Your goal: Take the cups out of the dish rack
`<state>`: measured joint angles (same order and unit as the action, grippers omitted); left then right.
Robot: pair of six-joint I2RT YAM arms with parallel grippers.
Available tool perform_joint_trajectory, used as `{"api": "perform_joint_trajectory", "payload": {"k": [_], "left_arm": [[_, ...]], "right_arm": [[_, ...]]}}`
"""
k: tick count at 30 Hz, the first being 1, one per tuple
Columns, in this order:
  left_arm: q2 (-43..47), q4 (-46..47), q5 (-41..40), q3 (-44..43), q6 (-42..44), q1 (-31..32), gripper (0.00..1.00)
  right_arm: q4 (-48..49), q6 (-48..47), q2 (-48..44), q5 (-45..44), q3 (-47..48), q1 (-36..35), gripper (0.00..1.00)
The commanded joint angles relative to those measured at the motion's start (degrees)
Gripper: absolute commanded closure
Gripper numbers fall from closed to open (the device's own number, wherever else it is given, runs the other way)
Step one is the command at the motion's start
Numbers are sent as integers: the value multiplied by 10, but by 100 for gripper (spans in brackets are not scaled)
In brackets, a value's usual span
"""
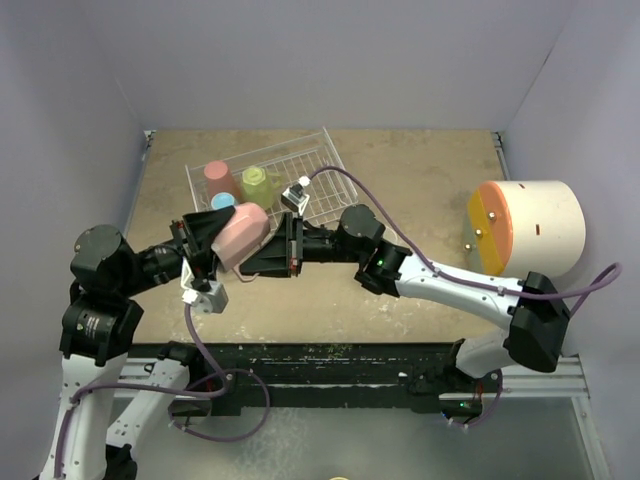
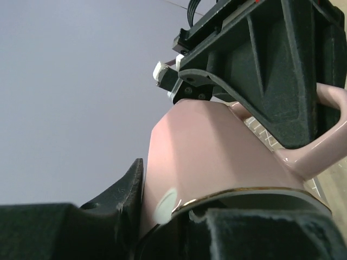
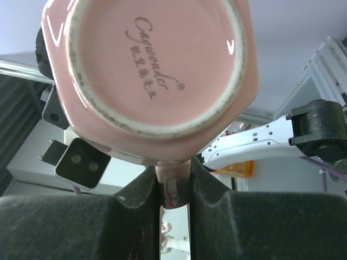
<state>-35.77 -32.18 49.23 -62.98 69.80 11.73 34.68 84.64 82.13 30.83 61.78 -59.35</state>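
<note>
The right wrist view alone shows the underside of the light pink cup point(image 3: 157, 65): a pale unglazed foot ring, a printed script mark and faceted sides. Just below it, the right end effector point(image 3: 173, 187) is clamped on the cup's handle. The left wrist view instead shows the cup's smooth side and a thin gold line at the rim. There the left end effector point(image 2: 179, 216) is closed on the wall, with one finger outside and one inside.

From overhead, the cup hangs tipped sideways between both arms, above the tan counter point(image 1: 420, 180) and just in front of the white wire dish rack point(image 1: 300, 160). The rack holds a coral-red cup point(image 1: 217, 178), a yellow-green cup point(image 1: 257, 183) and a light blue cup point(image 1: 222, 201). Pale lavender walls point(image 1: 330, 60) enclose the counter. A big cream cylinder point(image 1: 530, 228) lies at the right.
</note>
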Motion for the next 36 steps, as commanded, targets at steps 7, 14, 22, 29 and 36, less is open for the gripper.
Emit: {"api": "perform_joint_trajectory", "payload": {"k": [7,14,22,29,36], "left_arm": [[-17,-106,-5,-51,-53,4,100],[-165,-343,-7,-185,-29,4,100],[-272,-506,-6,-267,8,4,100],[-302,-472,-55,-280,-83,71,100],[-385,-462,-117,-305,-181,192,100]], "right_arm": [[-5,-55,-38,-10,6,1,59],[-136,-130,-128,-1,-36,106,45],[-437,-320,-187,-86,48,212,23],[-581,-410,-192,-185,129,256,20],[-664,-456,-210,-296,172,260,19]]}}
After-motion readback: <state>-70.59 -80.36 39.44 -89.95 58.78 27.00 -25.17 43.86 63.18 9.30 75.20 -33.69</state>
